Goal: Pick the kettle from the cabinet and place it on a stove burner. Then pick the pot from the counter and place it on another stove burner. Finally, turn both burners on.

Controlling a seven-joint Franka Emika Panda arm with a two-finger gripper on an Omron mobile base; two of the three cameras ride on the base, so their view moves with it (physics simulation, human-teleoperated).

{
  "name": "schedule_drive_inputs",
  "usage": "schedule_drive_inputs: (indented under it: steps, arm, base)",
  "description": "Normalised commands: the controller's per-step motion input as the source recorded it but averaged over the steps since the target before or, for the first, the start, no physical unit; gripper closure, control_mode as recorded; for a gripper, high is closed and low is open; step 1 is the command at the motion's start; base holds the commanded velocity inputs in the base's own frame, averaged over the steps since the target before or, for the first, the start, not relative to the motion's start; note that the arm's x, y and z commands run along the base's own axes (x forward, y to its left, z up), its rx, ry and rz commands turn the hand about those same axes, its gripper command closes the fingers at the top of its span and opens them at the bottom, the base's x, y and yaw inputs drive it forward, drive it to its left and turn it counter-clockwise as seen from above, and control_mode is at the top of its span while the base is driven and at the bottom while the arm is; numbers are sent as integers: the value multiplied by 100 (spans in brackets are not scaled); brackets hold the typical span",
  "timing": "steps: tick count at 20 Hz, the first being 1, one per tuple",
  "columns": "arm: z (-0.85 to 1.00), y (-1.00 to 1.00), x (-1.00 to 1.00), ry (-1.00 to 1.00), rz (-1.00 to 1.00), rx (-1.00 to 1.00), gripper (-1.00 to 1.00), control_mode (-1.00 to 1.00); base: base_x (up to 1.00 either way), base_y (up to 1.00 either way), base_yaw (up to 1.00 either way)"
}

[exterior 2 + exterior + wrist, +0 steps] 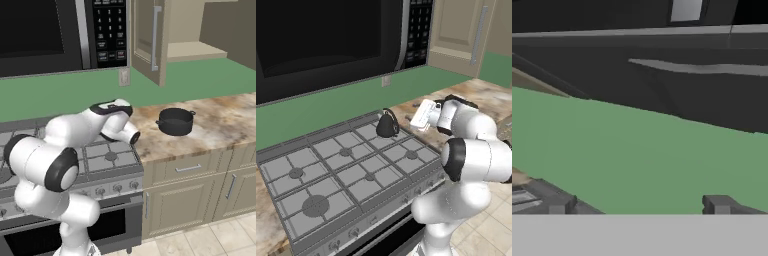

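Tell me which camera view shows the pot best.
The right base view: the pot sits whole and unblocked on the counter, open top and side handles clear. The left base view has the arm in front of that counter area; the hand view faces the green wall.

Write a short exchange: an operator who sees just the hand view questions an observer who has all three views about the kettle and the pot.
Operator: I see green wall. Where is the kettle?
Observer: The kettle stands on the stove's rear right grate.
Operator: And the pot?
Observer: The pot sits on the counter right of the stove, with nothing touching it.
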Motion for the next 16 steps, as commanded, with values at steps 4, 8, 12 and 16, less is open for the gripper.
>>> schedule_drive_inputs:
  steps: [4, 8, 12, 16]
  arm:
    - [21, 0, -42, -22, 0, -10, -100, -100]
    - [7, 0, -47, -23, -1, -14, -100, -100]
    - [20, -2, -52, -24, -3, -15, -100, -100]
    - [41, -5, -50, -23, -4, -12, -100, -100]
  base:
    - [0, 0, 0]
    - [0, 0, 0]
    - [0, 0, 0]
    - [0, 0, 0]
